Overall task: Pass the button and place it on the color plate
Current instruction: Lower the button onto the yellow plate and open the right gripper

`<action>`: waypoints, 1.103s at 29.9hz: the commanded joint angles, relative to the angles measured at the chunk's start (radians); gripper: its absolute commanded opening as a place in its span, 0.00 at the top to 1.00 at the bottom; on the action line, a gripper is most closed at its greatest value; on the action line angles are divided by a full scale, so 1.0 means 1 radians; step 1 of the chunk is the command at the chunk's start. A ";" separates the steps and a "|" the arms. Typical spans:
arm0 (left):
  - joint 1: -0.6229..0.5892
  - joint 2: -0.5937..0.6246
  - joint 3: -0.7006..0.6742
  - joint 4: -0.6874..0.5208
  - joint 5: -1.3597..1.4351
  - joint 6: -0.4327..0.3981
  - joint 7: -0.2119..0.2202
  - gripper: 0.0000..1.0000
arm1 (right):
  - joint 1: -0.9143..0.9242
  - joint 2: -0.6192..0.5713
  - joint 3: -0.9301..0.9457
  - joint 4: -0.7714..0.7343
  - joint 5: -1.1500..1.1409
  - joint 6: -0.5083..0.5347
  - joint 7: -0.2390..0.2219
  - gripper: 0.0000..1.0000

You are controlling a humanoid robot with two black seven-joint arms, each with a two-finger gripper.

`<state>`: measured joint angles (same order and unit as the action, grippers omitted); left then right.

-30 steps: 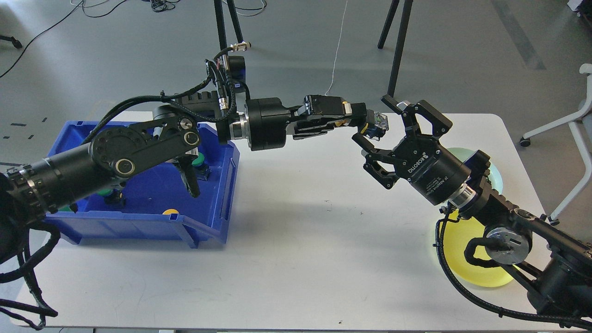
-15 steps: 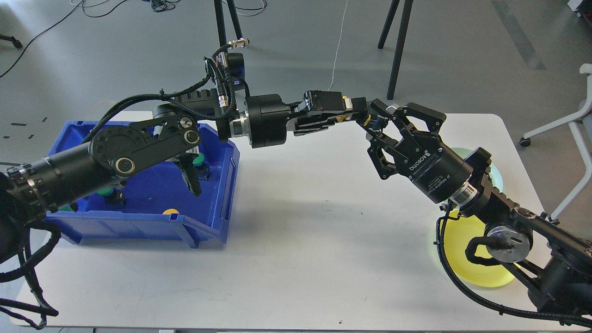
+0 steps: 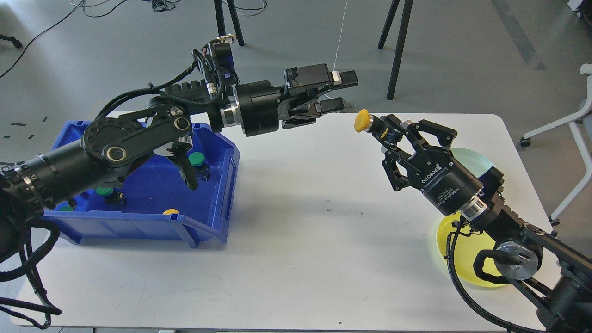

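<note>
Now the handover is done: my left end effector [image 3: 340, 92] has let go and backs off, fingers spread and empty, while my right end effector [image 3: 386, 129] pinches the yellow button [image 3: 361, 121], ready for the yellow plate [image 3: 446, 236].

Black tripod legs [image 3: 397, 48] stand on the grey floor at top centre; cables [image 3: 99, 8] trail upper left; a white chair [image 3: 576, 120] sits at right edge.

White table [image 3: 296, 240] with rounded corners, a few dark specks on it. Blue bin [image 3: 203, 226] sits by the left edge. Over by the right edge there's a yellow plate [image 3: 446, 233] near the front and a pale teal plate [image 3: 474, 159] just behind it.
</note>
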<state>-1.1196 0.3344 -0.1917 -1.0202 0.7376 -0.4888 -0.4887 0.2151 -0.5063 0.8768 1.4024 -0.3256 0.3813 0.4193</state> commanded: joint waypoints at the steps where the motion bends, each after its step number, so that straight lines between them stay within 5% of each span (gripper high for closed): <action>1: 0.001 0.000 -0.002 0.000 -0.003 0.000 0.000 0.04 | -0.242 0.002 0.177 0.050 0.097 -0.143 -0.011 1.00; 9: 0.037 0.021 -0.126 -0.001 -0.017 0.000 0.000 0.03 | -0.554 0.011 0.232 0.158 0.213 -0.499 -0.027 1.00; 14: 0.023 0.210 -0.123 -0.009 0.002 0.000 0.000 0.01 | -0.563 0.015 0.215 0.147 0.283 -0.611 -0.048 0.99; 16: 0.020 0.285 -0.098 -0.003 0.055 0.000 0.000 0.01 | -0.556 0.028 0.228 0.147 0.286 -0.639 -0.048 0.90; 19: 0.014 0.392 -0.060 0.002 0.279 0.000 0.000 0.01 | -0.545 0.064 0.241 0.147 0.286 -0.648 -0.048 0.60; 22: 0.024 0.442 -0.052 0.002 0.515 0.000 0.000 0.01 | -0.537 0.069 0.255 0.148 0.286 -0.645 -0.050 0.00; 33: 0.035 0.515 0.020 0.040 0.973 0.000 0.000 0.01 | -0.435 0.078 0.312 0.242 0.289 -0.631 -0.073 0.00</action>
<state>-1.0887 0.8475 -0.1973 -1.0099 1.6487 -0.4888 -0.4890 -0.2676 -0.4229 1.1509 1.6112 -0.0369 -0.2510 0.3609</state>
